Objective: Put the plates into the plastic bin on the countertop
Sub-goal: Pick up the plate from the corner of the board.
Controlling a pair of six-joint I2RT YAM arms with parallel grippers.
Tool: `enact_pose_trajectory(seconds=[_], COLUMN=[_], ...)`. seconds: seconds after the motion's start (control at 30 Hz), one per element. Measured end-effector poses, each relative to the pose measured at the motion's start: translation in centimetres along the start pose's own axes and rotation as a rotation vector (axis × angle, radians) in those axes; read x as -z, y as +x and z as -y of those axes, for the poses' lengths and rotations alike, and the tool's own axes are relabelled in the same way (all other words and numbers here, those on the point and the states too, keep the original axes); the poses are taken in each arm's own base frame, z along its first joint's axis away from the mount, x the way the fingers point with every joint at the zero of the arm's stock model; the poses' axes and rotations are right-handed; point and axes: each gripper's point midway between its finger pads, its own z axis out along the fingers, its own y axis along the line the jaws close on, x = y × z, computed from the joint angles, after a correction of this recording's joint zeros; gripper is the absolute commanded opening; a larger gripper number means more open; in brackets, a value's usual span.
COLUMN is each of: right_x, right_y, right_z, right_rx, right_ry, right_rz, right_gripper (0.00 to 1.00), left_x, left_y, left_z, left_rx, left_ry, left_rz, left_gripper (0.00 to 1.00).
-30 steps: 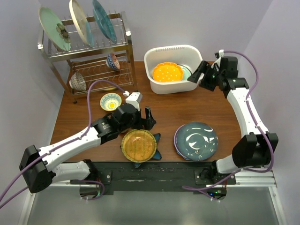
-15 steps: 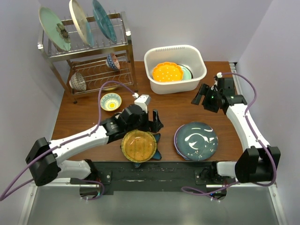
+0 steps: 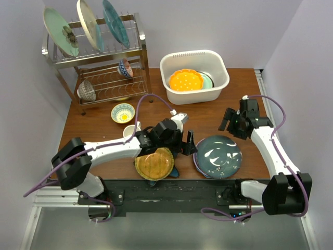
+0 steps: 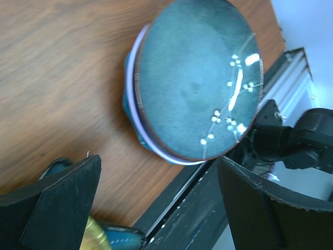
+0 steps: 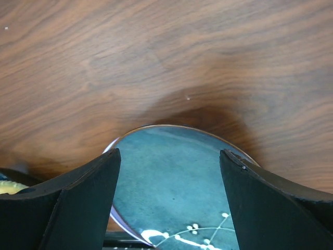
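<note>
Hovering wide and empty by dark teal plate [image 3: 218, 155], left gripper [image 3: 188, 147] at nine o'clock, right gripper [image 3: 227, 120] at twelve; plastic bin [image 3: 193, 97] beyond, at eleven. Risked colliding, or dragging lavender plate [image 4: 167, 158] beneath.

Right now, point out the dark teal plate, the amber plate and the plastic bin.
dark teal plate [image 3: 218, 156]: top external view, middle of its face.
amber plate [image 3: 153, 164]: top external view, middle of its face.
plastic bin [image 3: 195, 97]: top external view, its near wall.

no readable text, labels, brands or numbers show on anything in these views.
</note>
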Motion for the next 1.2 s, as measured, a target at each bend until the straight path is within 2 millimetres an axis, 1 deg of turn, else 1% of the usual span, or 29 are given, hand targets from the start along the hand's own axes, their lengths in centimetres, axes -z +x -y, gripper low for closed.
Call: enact_pose_trajectory(seconds=[0.1,0.3,0.57,0.7,0.83,0.93,1.2], right_x=[0.0,0.0,1.1,0.9,0.4,0.2,0.1], right_y=[0.3,1.8,0.7,0.8,1.1,1.3,1.4], right_z=[1.0,3.1,4.6,5.0,5.2,5.2,4.9], right_rx=[0.0,-0.001,-0.013,-0.014,-0.011,-0.01,-0.008], right_ry=[0.041,0.127,0.208,0.23,0.242,0.244,0.23], right_rz=[0.01,0.004,0.084,0.077,0.053,0.041,0.03], right_gripper=[0.81,0.81,0.81,0.81,0.8,0.81,0.8], left_x=[-0.7,-2.0,-3.9,-4.7,-5.6,-5.9,-7.2], left_y=[0.2,0.9,2.3,3.0,3.4,3.7,4.1], left_z=[1.1,2.8,3.8,3.9,3.8,3.7,3.9], left_rx=[-0.007,-0.014,-0.023,-0.025,-0.025,-0.027,-0.057], left_ry=[0.04,0.116,0.168,0.169,0.161,0.152,0.083], left_rz=[-0.013,-0.047,-0.102,-0.128,-0.143,-0.152,-0.17], left_gripper=[0.97,0.96,0.96,0.96,0.96,0.96,0.96])
